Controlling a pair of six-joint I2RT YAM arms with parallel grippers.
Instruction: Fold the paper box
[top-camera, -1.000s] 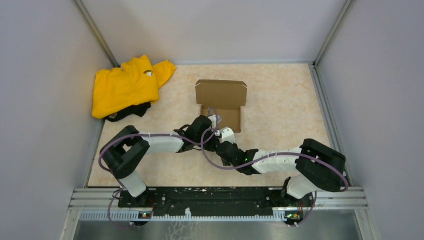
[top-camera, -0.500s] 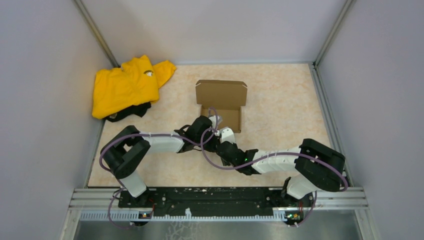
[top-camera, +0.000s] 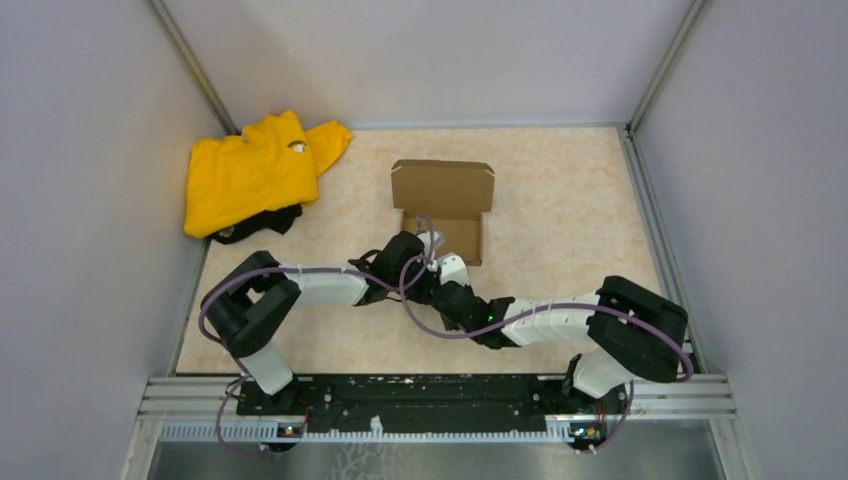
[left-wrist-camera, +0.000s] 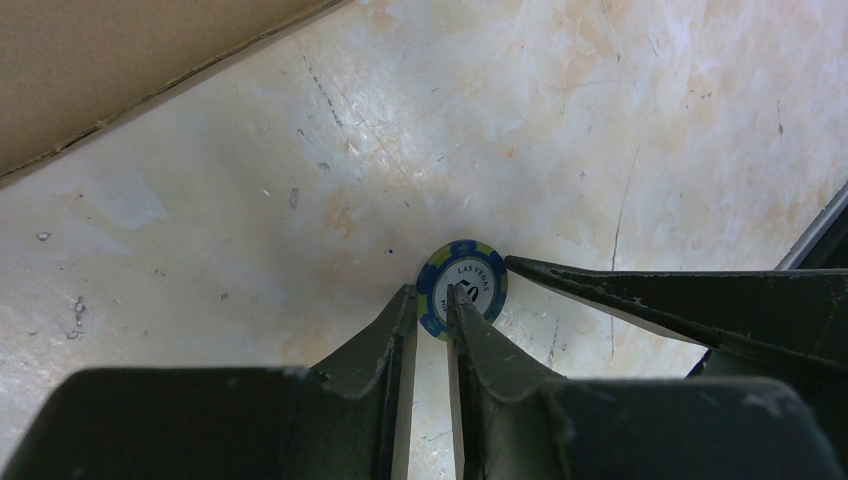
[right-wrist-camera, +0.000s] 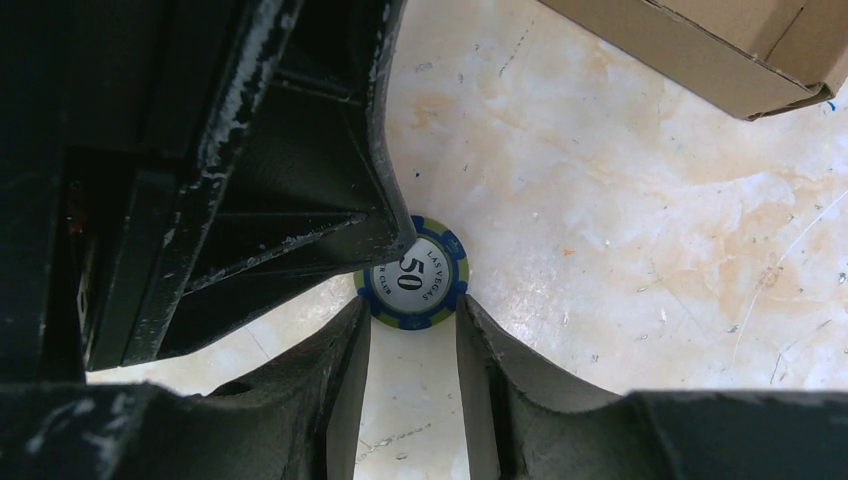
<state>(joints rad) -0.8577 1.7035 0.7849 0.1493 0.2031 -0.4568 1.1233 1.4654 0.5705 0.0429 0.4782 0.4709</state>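
Backing the left gripper (left-wrist-camera: 430, 292), barely a slit open and empty, off toward 9 o'clock should let the right gripper (right-wrist-camera: 410, 310), spread astride the poker chip (right-wrist-camera: 412, 272) with grip unclear, close squarely; the paper box (top-camera: 443, 200) sits at 12 o'clock.

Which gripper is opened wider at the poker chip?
The right gripper: its fingers stand well apart, flanking the poker chip, whereas the left gripper shows only a narrow slit between its fingertips.

Chip (right-wrist-camera: 412, 273) lies on the table (top-camera: 560, 200), probably just before paper box (top-camera: 443, 210).
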